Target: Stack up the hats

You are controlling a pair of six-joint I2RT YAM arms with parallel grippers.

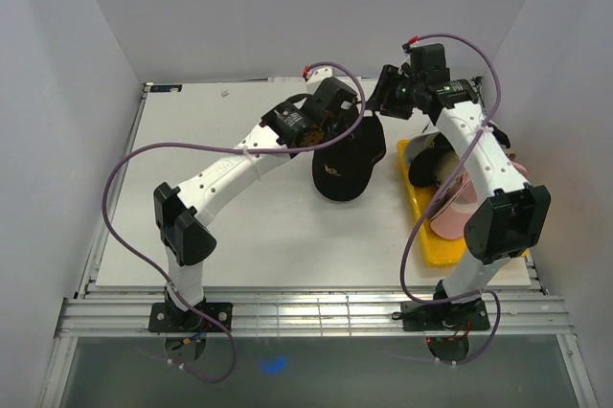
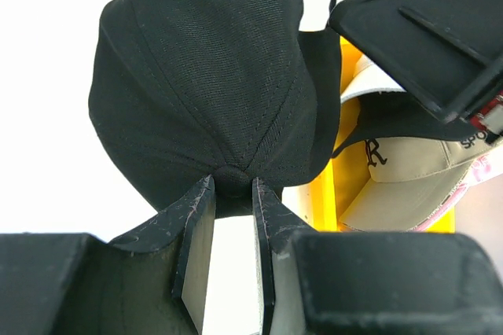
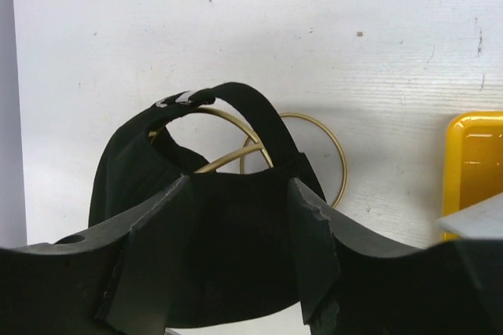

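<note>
The left tool (image 2: 233,184) is nipped narrow on the button at the crown of the black cap (image 2: 204,75), one finger (image 2: 195,233) on each side of it with the fabric pinched between. The left arm (image 1: 230,169) reaches from its base up and across the bench (image 1: 259,236) with the elbow raised and the wrist turned toward the middle. The right tool (image 3: 240,187) meets the same cap from the far side: its fingers straddle the rear edge, dark fabric fills the whole gap between them, and the back strap (image 3: 255,115) arches just above the tips. Whether those fingers press the cloth or only stand around it cannot be told. The right arm (image 1: 474,149) rises over the yellow tray (image 1: 421,226) and bends back at the wrist toward the cap. From above the cap sits between the two tools, just left of the tray, brim toward the near edge — whether it rests on something or hangs clear is not visible. Gold wire loops (image 3: 334,154) show through the strap opening and beside it; their lower part is hidden behind the cap and the tool. In the tray lie a tan cap (image 2: 409,170), its lettering cut off by the right tool, and a pink cap (image 1: 450,221), both largely covered by the right arm.
</note>
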